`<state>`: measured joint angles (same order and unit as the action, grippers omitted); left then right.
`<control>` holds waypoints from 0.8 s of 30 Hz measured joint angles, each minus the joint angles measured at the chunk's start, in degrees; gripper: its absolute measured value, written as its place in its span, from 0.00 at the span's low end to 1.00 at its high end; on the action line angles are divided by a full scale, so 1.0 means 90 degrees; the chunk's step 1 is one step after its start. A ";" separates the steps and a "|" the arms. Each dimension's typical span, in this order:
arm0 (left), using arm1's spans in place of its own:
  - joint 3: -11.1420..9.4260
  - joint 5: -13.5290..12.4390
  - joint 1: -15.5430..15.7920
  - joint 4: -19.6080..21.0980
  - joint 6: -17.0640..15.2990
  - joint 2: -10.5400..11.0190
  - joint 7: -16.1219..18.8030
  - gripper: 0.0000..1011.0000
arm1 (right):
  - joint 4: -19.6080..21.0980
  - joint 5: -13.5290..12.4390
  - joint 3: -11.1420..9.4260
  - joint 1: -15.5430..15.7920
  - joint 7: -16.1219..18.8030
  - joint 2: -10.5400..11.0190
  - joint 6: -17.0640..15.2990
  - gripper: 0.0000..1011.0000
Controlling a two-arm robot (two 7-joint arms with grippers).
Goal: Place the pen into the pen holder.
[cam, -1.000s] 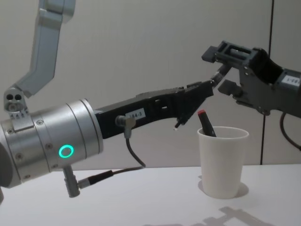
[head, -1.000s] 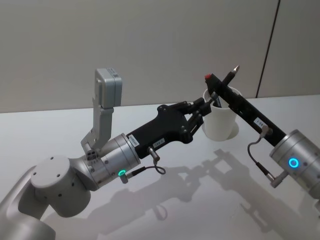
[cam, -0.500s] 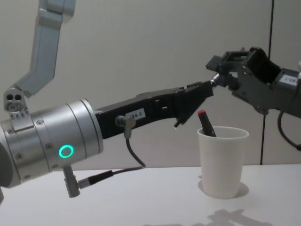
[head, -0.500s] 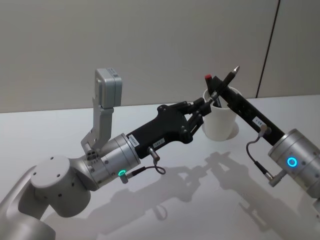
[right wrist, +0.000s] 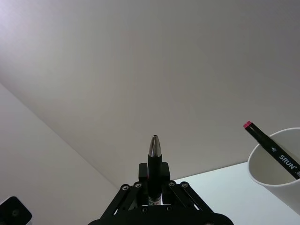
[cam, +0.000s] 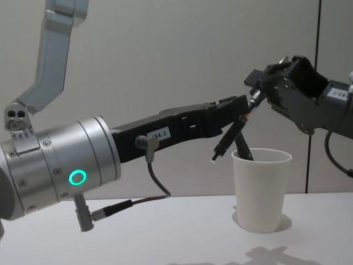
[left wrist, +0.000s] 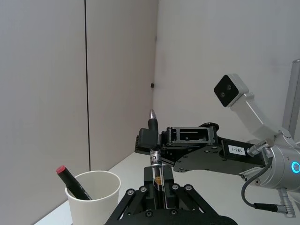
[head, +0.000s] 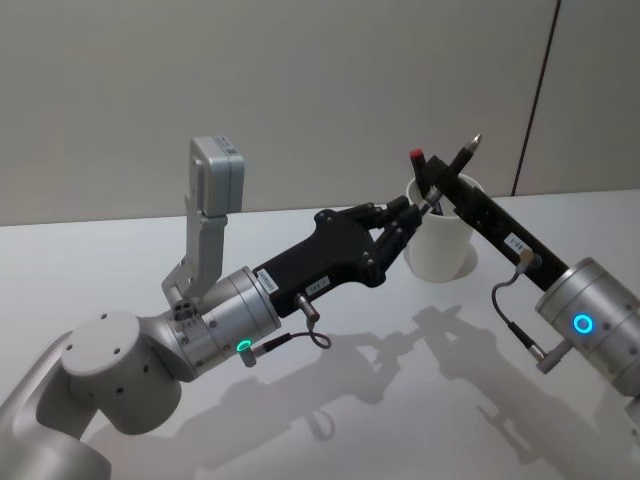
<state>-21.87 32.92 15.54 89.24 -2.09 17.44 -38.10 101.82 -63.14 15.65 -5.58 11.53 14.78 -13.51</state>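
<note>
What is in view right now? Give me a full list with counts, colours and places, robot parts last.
Pen holder: one, white paper cup, on the table right of centre.
Marker: one, black with red cap, leaning inside the pen holder.
Pen: one, black with silver tip, in the air beside the cup's rim, between both jaws.
Table: one, white.
Left gripper: one, black, shut on the pen.
Right gripper: one, black, shut on the pen.

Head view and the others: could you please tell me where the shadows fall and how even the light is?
Head view: soft, overlapping arm shadows lie on the table in front of the cup; chest view: a faint shadow sits at the cup's base; right wrist view: the pen stands dark against an unevenly lit wall, with no glare.
</note>
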 joint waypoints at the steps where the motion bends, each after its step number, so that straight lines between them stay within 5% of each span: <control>1: 0.0000 0.0000 0.0000 0.0000 0.0000 0.0000 0.0000 0.13 | 0.0000 0.0000 0.0000 0.0000 0.0000 -0.0001 0.0001 0.13; 9: 0.0000 0.0000 0.0000 0.0000 0.0000 0.0000 -0.0001 0.17 | 0.0000 0.0000 0.0000 -0.0003 0.0000 -0.0003 0.0003 0.13; 24: 0.0000 0.0000 0.0000 0.0000 0.0000 0.0000 -0.0001 0.63 | 0.0000 0.0000 0.0000 -0.0004 0.0001 -0.0003 0.0003 0.13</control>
<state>-21.87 32.92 15.54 89.24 -2.09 17.44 -38.11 101.81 -63.14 15.65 -5.61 11.54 14.75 -13.48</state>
